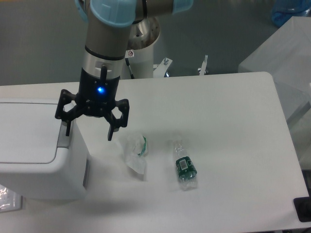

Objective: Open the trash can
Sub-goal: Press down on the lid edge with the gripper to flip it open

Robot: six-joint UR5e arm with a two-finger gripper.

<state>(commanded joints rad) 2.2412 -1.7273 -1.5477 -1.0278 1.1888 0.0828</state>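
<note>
The trash can [34,155] is a large boxy white bin at the left edge of the table, its flat lid down. Its grey push tab [62,137] sits at the lid's right edge. My gripper [89,132] hangs open over the bin's right edge, fingers pointing down. The left fingertip [67,130] is right at the grey tab; whether it touches I cannot tell. The right fingertip [110,135] hangs over the table beside the bin.
A crumpled clear plastic wrapper [134,154] lies just right of the bin. A small clear bottle with a green label [184,166] lies further right. The white table [218,121] ends at the right. The arm's base [143,53] stands behind.
</note>
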